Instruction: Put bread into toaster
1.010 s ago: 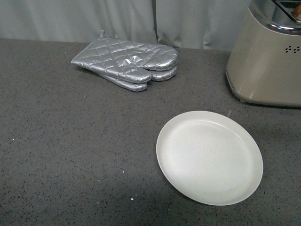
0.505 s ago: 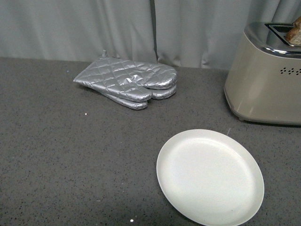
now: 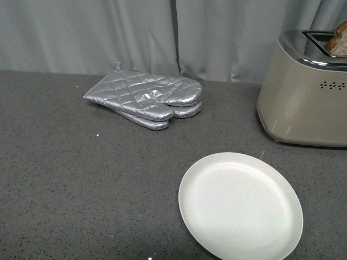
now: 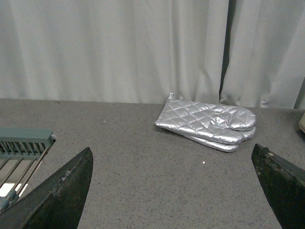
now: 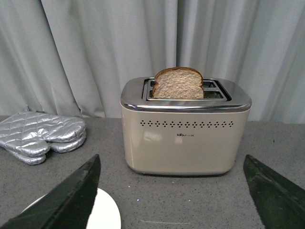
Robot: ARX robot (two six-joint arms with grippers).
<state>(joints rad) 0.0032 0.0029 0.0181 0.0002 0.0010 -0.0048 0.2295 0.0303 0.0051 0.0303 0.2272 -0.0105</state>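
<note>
The beige toaster (image 3: 303, 103) stands at the far right of the counter and also shows in the right wrist view (image 5: 185, 136). The slice of tan bread (image 5: 178, 84) stands upright in a top slot, its rounded top sticking out; in the front view its edge (image 3: 339, 43) peeks up at the right edge. My right gripper (image 5: 171, 191) is open and empty, set back from the toaster's side. My left gripper (image 4: 174, 186) is open and empty over bare counter. Neither arm shows in the front view.
Silver quilted oven mitts (image 3: 146, 97) lie stacked at the back middle, also in the left wrist view (image 4: 209, 125). An empty round white plate (image 3: 240, 205) lies at the front right. A grey curtain (image 3: 135, 32) hangs behind. A green rack (image 4: 21, 143) sits beside the left gripper.
The front view has tilted up: mitts, plate and toaster sit lower in frame, and more curtain shows. Nothing on the counter has moved.
</note>
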